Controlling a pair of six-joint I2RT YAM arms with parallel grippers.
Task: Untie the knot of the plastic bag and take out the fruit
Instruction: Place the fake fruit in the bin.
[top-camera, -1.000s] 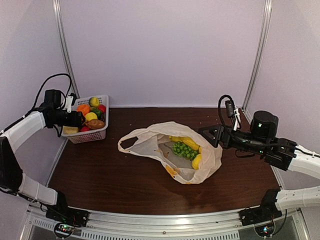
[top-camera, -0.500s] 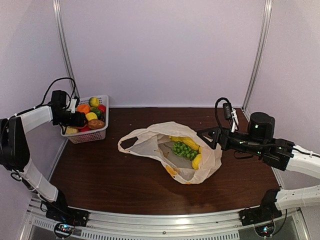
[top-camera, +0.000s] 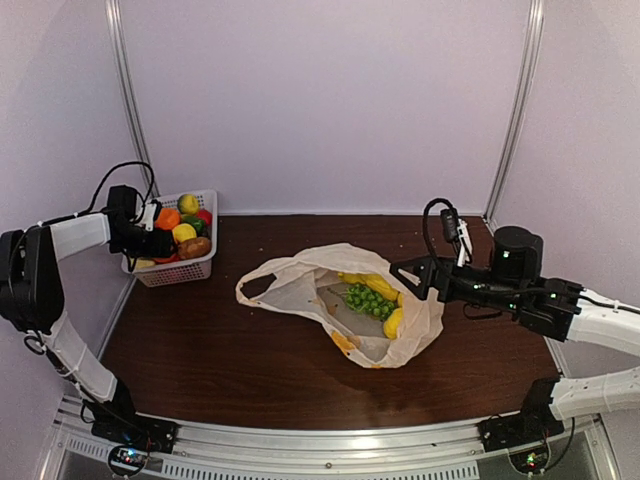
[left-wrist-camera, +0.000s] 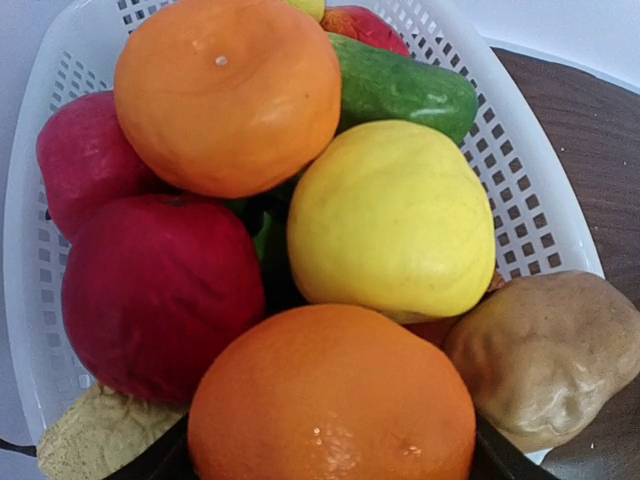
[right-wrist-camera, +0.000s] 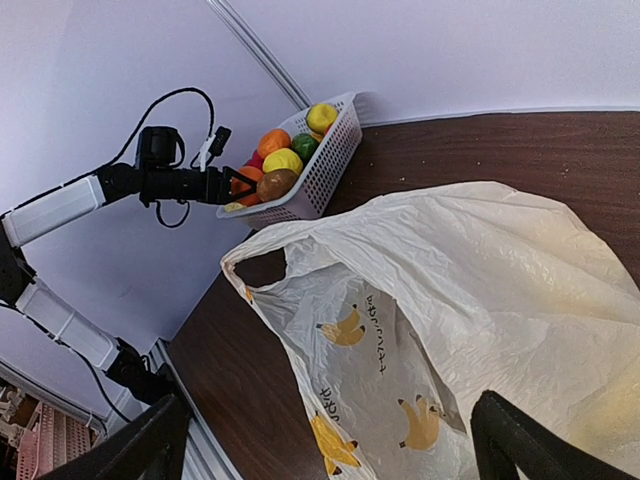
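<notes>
The cream plastic bag (top-camera: 300, 285) lies open mid-table, one handle loop (top-camera: 258, 287) spread to the left. No knot shows. Inside it lie green grapes (top-camera: 368, 300), yellow bananas (top-camera: 376, 284) and a yellow oval piece (top-camera: 393, 323). The right wrist view shows the bag (right-wrist-camera: 480, 290) with its banana prints. My right gripper (top-camera: 410, 272) is open and empty just right of the bag; in its own view the gripper (right-wrist-camera: 330, 450) hangs above the plastic. My left gripper (top-camera: 160, 243) is at the white basket (top-camera: 205, 262), shut on an orange (left-wrist-camera: 330, 400).
The basket (left-wrist-camera: 520, 190) holds a second orange (left-wrist-camera: 225, 90), red fruits (left-wrist-camera: 160, 290), a yellow fruit (left-wrist-camera: 390, 220), a green piece (left-wrist-camera: 400, 90) and a brown oval piece (left-wrist-camera: 545, 350). Walls close in behind and on both sides.
My left arm has moved down and turned over the basket. My right gripper has barely moved. The bag has not moved.
</notes>
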